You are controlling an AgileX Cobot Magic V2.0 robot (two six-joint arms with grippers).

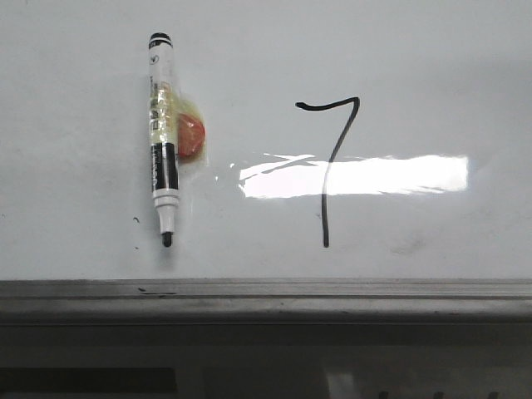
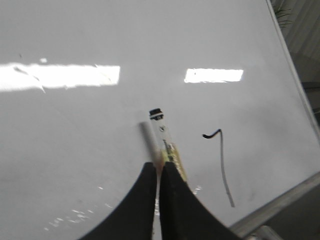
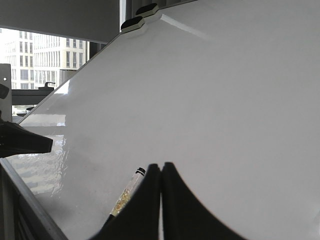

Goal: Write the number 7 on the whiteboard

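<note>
in the front view the whiteboard (image 1: 75,241) fills the upper two thirds of the frame, with its grey rail (image 1: 266,297) running across below. the 7 (image 1: 331,166) sits right of centre: a short wavy bar at the top and a long slanted stem that crosses a bright rectangular glare (image 1: 391,176). a marker (image 1: 163,137) lies upright at the upper left of the frame, well apart from the 7, black cap end up and bare dark tip down, with a red-orange blob (image 1: 191,136) under clear tape touching its right side. no arm shows in this view. in the left wrist view the left gripper (image 2: 157,170) has its two black fingers pressed together with only a thin slit between, the marker (image 2: 167,145) showing just past their tips; i cannot tell whether they touch it. the 7 (image 2: 223,165) lies to its right. in the right wrist view the right gripper (image 3: 161,167) is likewise closed to a thin slit, holding nothing, with the marker (image 3: 127,196) beside its left finger at the lower centre.
</note>
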